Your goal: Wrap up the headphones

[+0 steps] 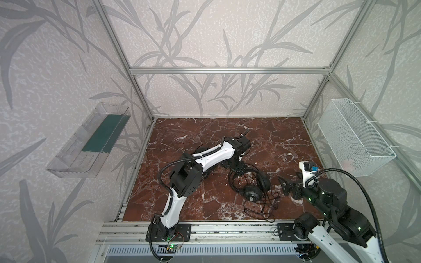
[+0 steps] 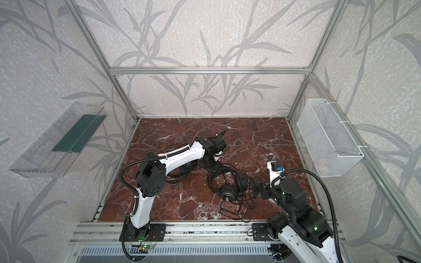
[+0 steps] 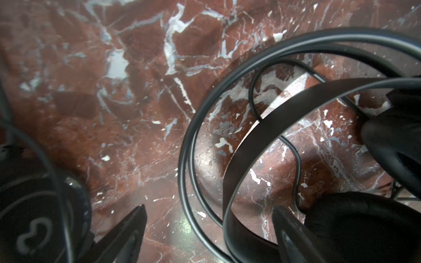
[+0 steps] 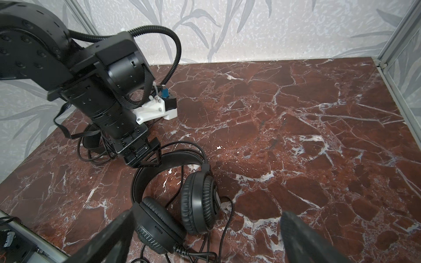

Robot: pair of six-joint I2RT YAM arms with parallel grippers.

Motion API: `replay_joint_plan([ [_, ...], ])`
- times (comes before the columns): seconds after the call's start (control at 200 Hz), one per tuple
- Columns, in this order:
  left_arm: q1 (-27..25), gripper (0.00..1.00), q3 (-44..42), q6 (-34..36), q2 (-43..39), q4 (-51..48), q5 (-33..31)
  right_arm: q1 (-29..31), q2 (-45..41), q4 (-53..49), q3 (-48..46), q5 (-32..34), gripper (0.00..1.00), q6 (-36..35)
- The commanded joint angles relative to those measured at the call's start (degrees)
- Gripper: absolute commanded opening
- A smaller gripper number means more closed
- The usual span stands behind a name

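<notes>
My left gripper (image 3: 208, 207) hangs low over the table (image 1: 182, 136), fingers (image 3: 134, 227) apart and nothing clamped. The headband (image 3: 262, 127) of one pair of headphones (image 1: 251, 192) rises between those fingers, close to one of them, and the thin hoops above the band pass through the same gap. I judge that I am lining up a grasp on the band that is not yet made.

My right gripper (image 4: 205, 225) waits empty with its fingers spread wide. The two earcups (image 4: 200, 202) lie just ahead of its tips, between them in its wrist view. The cable (image 1: 262, 209) of this pair sprawls loose on the table in untidy loops, just beside the right fingers. None of it is wound round the band or cups, so for this pair the wrapping is all left to do.

A second pair (image 3: 34, 223) lies outside the left fingers, mostly under that arm. I see loops of cord beside it but cannot tell whether it is wrapped.
</notes>
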Motion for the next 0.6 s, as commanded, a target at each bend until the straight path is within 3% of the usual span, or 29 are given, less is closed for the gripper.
replay_joint_plan([
  [0.0,-0.53,0.88,2.49,2.22,1.84,-2.26,1.55,-0.17,-1.16,1.51,-0.50,-0.97,0.99,-0.93],
  [0.595,-0.65,0.71,8.59,3.25,9.04,-3.19,-0.23,-0.20,-1.39,1.83,-0.76,-1.55,0.99,-1.06],
])
